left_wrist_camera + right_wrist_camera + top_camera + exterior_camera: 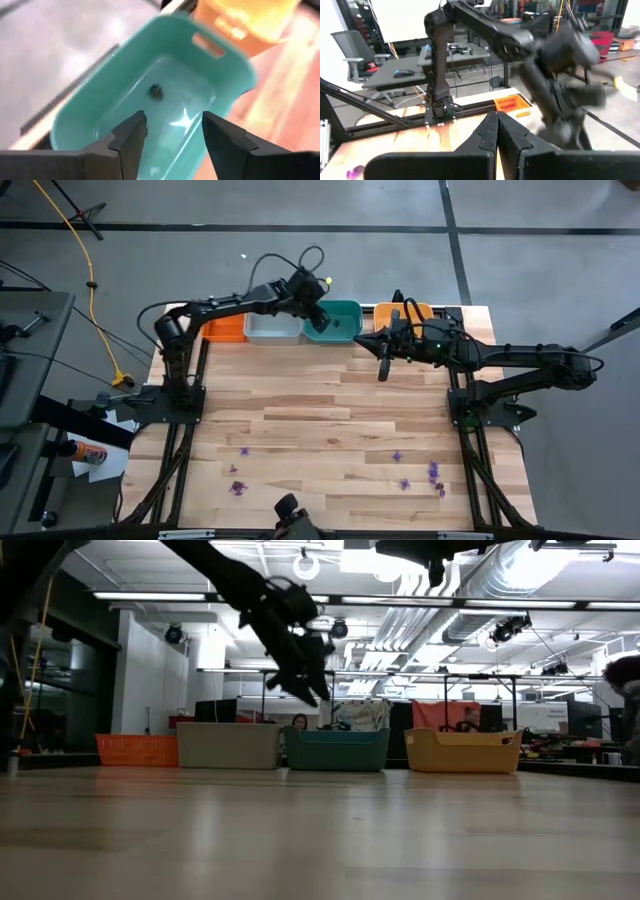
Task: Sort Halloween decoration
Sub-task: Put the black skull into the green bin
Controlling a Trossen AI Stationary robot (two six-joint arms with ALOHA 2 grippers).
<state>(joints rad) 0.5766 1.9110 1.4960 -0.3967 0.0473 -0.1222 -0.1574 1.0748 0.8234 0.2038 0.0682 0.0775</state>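
Note:
Several tiny purple trinkets (pixel 396 456) lie scattered on the wooden table near its near edge; one (pixel 355 172) also shows in the right wrist view. A small dark trinket (pixel 155 91) lies on the floor of the green tray (pixel 220 65). My left gripper (pixel 174 135) hovers open above that tray (pixel 345 323), with nothing between its fingers; the low view shows the left gripper (pixel 308 680) well above the tray rim (pixel 337 735). My right gripper (pixel 385 368) is shut and empty over the table, just in front of the orange tray (pixel 414 311).
Four trays stand in a row along the far edge: red (pixel 225 331), grey (pixel 272 329), green, orange. My right arm (pixel 500 358) reaches in from the right side. The middle of the table (pixel 320 410) is bare wood. A chair and desks show beyond the table.

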